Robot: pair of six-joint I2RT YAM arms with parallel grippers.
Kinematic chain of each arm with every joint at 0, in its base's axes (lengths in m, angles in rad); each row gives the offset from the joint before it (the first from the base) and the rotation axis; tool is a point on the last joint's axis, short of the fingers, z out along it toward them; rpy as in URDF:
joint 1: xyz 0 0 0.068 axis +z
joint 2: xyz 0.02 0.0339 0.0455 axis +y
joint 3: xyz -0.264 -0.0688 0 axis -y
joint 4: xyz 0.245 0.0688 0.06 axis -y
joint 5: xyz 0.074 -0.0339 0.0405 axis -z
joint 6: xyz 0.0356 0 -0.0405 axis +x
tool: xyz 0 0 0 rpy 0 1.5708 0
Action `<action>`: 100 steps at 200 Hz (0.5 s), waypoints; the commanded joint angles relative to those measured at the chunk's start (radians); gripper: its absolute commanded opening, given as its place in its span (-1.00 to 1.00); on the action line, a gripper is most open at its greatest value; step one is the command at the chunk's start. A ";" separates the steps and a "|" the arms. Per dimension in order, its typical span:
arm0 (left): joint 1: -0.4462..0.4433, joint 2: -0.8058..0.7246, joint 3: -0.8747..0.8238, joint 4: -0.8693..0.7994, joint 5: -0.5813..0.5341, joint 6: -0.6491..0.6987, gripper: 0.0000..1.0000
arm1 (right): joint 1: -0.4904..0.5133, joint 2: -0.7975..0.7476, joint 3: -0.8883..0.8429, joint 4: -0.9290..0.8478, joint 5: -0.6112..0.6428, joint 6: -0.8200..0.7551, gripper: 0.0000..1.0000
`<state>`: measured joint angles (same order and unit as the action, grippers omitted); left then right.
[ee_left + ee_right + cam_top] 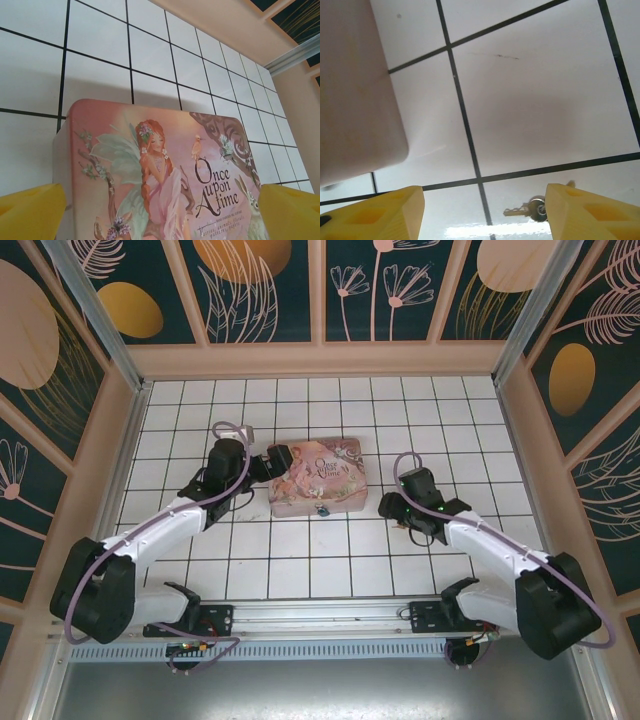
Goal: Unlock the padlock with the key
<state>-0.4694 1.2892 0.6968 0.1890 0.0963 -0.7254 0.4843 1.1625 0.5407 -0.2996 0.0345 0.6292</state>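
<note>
Left fingers [31, 214], yellow-tipped, stand wide apart in my left wrist view and hold nothing; the tin [160, 170] lies between them, its fairy lid facing up. From above I see the left gripper [262, 464] at the tin's left end, though I cannot tell whether it touches. The padlock [322, 508] appears as a small dark speck at the middle of the tin's near wall, too small for me to read its shackle. Right of the tin, the right gripper [392, 508] sits low over the white tiles [300, 560]. In my right wrist view its fingers [592, 212] are likewise spread and empty. The key [526, 210] lies flat on a tile between them, just beside the right-hand finger, with the tin's rounded corner at upper left.
</note>
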 commanded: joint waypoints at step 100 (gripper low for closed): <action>0.005 0.019 -0.034 0.012 0.032 0.001 0.97 | 0.002 0.146 -0.021 0.046 -0.015 -0.070 0.19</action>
<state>-0.4694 1.2922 0.6735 0.1749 0.1074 -0.7261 0.4843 1.2938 0.5404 -0.2508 0.0368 0.5781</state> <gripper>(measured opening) 0.985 0.609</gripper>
